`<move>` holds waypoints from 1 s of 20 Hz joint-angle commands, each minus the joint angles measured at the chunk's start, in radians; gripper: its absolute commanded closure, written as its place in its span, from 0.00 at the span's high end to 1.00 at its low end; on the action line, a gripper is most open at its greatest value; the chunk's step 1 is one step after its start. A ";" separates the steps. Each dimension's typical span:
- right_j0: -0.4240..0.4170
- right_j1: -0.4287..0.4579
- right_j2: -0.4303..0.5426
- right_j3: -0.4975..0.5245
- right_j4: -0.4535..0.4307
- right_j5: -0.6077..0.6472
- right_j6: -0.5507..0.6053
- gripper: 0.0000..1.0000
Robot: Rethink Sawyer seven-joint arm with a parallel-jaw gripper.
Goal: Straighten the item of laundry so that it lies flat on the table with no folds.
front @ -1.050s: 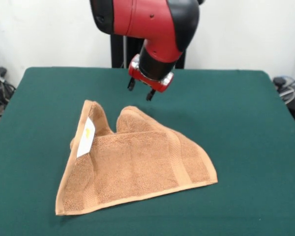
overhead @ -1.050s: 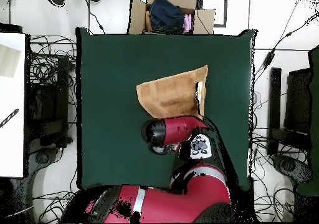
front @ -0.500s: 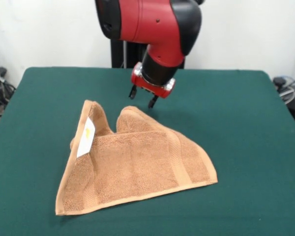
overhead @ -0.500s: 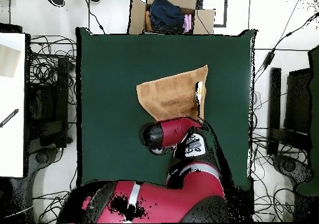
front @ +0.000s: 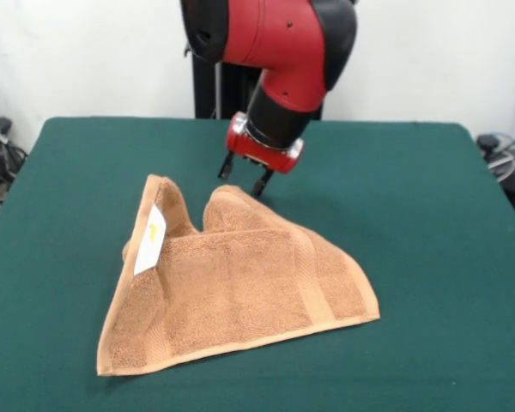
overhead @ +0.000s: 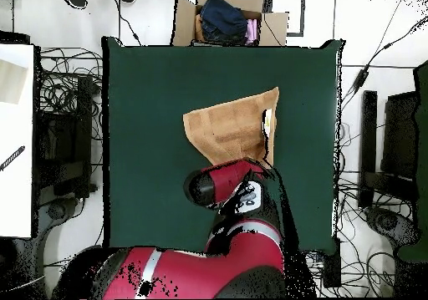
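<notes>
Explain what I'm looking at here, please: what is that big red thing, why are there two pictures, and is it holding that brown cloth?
The red and black machine is a robot arm. At its tip sits a gripper, a small two-fingered claw for grasping things. One picture is taken from across the table, facing the robot. The other looks straight down from above, where the arm enters from the bottom edge. On the dark green table lies an orange-tan towel, folded over itself into a rough triangle, with one side standing up and showing a white label. In the view from above the same towel sits near the table's middle. Nothing is held: the gripper is open and hangs just above the towel's far edge, not yet touching it. At the top of the overhead view a cardboard box with clothes stands beyond the table.
</notes>
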 commanded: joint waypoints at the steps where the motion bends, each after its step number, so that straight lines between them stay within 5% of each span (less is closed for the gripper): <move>1: 0.027 0.006 -0.060 0.003 -0.065 -0.081 0.088 1.00; 13: 0.098 0.055 -0.165 -0.074 -0.160 -0.137 0.107 1.00; 20: 0.072 0.055 -0.140 -0.063 -0.131 -0.120 0.076 1.00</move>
